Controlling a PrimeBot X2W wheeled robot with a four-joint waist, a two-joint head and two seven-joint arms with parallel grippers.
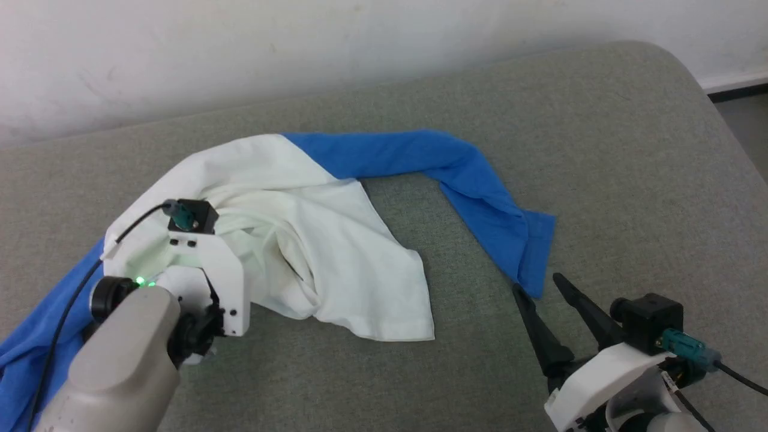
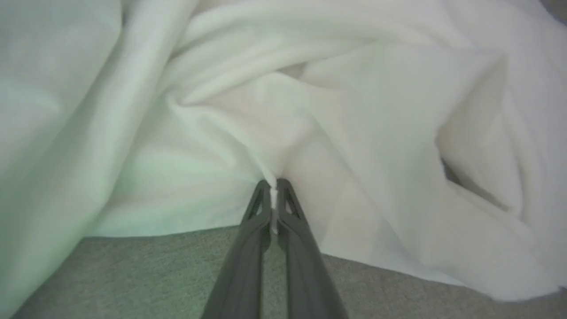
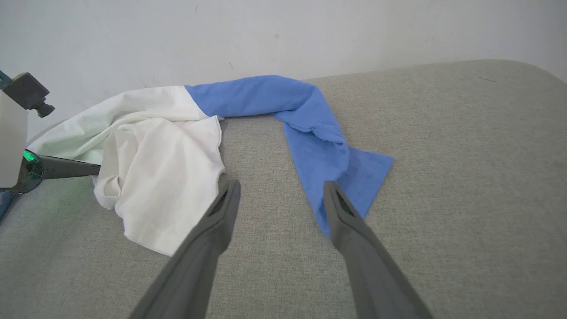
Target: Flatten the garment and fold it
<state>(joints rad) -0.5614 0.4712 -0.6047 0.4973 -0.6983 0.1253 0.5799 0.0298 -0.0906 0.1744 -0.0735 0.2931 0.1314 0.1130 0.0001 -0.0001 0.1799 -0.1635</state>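
Note:
The garment (image 1: 336, 240) lies crumpled on the grey surface, its white body bunched in folds. One blue sleeve (image 1: 474, 180) arcs to the right and ends in a flat cuff; the other blue sleeve (image 1: 36, 342) trails off at the lower left. My left gripper (image 2: 274, 182) is shut on a pinch of the garment's white cloth (image 2: 354, 110) near its near edge; in the head view its white wrist (image 1: 204, 270) covers the fingers. My right gripper (image 1: 536, 282) is open just in front of the blue cuff (image 3: 363, 177), with nothing between its fingers (image 3: 221, 208).
The grey padded surface (image 1: 600, 150) runs back to a white wall (image 1: 240, 48). Its rounded corner is at the far right, with floor (image 1: 747, 120) beyond. Bare surface lies between the white body and the right sleeve.

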